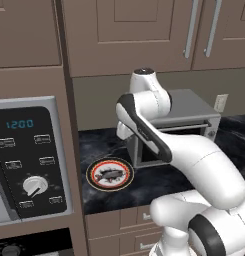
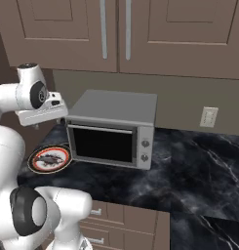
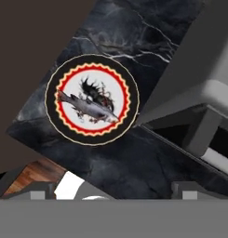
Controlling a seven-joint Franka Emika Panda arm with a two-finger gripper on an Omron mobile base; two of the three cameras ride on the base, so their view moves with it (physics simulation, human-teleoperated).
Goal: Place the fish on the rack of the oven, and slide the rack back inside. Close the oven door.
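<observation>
Black marble counter [image 3: 134,158] carries a round plate [image 3: 71,132] at about ten o'clock in the hand view, with the grey toaster oven [image 2: 116,127] just beside it at three o'clock. On the plate lies the fish [image 3: 90,106], untouched. The gripper [image 3: 113,190] hovers above with its tips spread wide, holding nothing. The fish looks light, slim and probably slick; pinching across its thicker mid-body seems safest.

At lower left of the frame, a small dark grey fish [image 2: 50,158] lies on a round red-and-black-rimmed white plate [image 2: 37,166] on the black marble surface [image 2: 189,166], just beside a grey boxy toaster oven [image 2: 113,128].
</observation>
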